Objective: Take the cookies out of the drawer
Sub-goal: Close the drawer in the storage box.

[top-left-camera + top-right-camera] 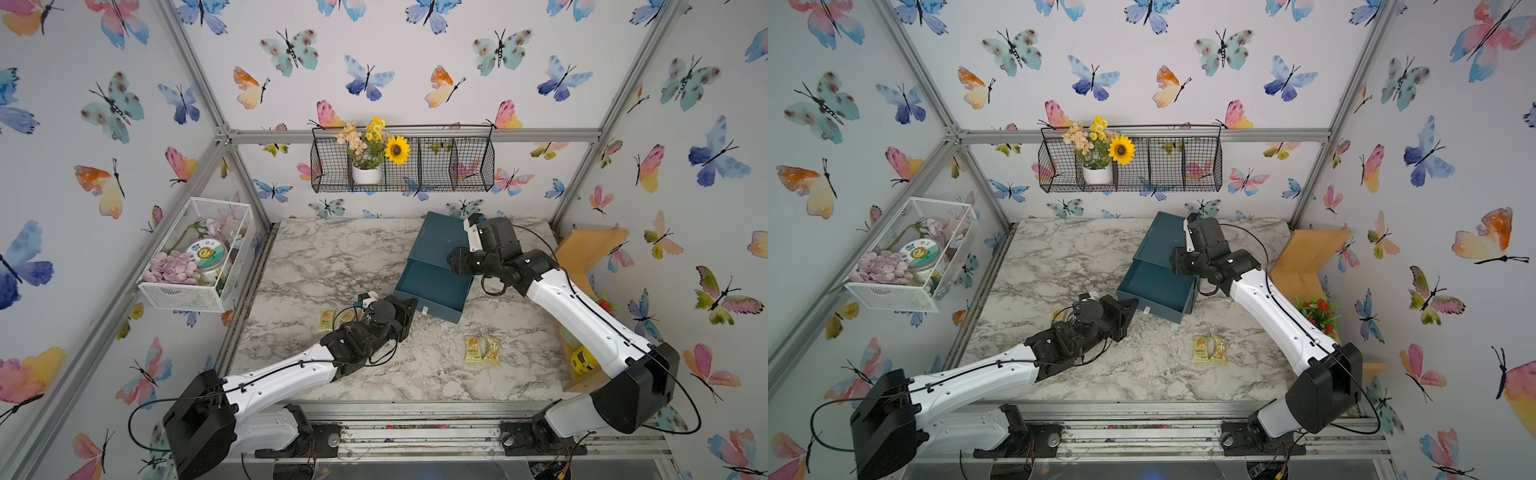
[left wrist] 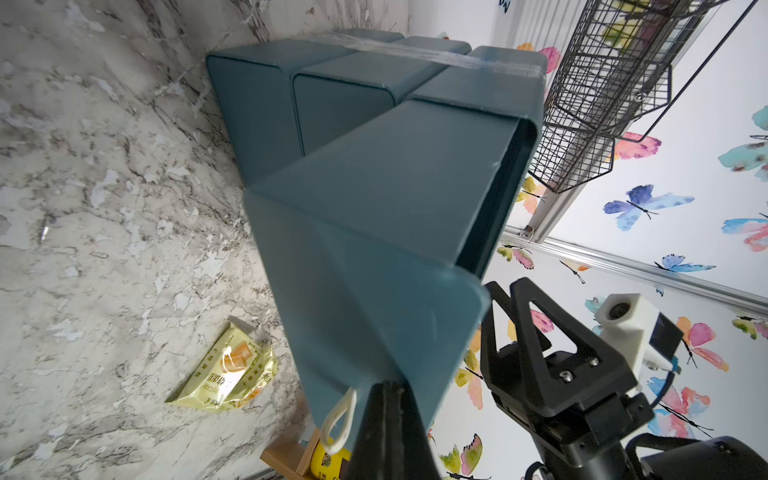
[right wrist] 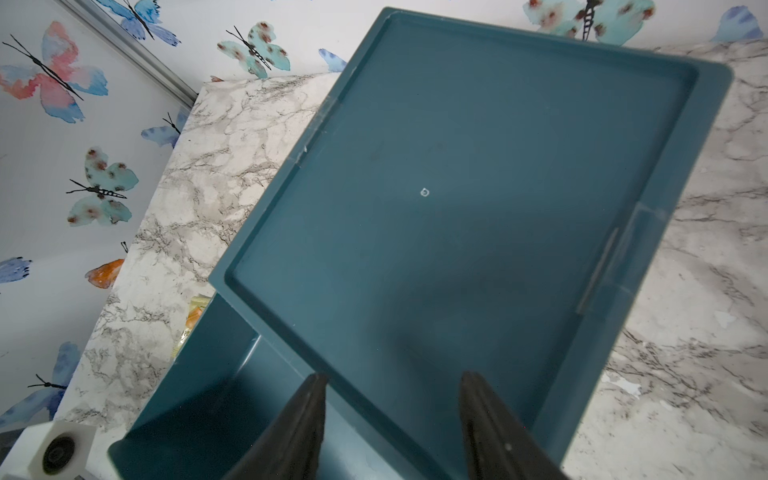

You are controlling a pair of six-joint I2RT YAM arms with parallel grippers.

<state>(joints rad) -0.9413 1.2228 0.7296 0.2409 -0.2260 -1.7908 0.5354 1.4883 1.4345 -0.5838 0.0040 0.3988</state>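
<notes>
While left arm [image 1: 282,374] reaches low across marble table [image 1: 332,257], left gripper [image 2: 386,388] sits pinched shut at front of pulled-out drawer [image 1: 432,291], white loop pull [image 2: 338,417] just beside it, grip on it unclear; right arm [image 1: 582,316] bent over teal cabinet [image 1: 436,241], right gripper [image 3: 392,376] half spread, holding nothing; cookies [image 1: 482,349] out on table, a pair near drawer front, two packets [image 1: 325,321] beside left wrist
</notes>
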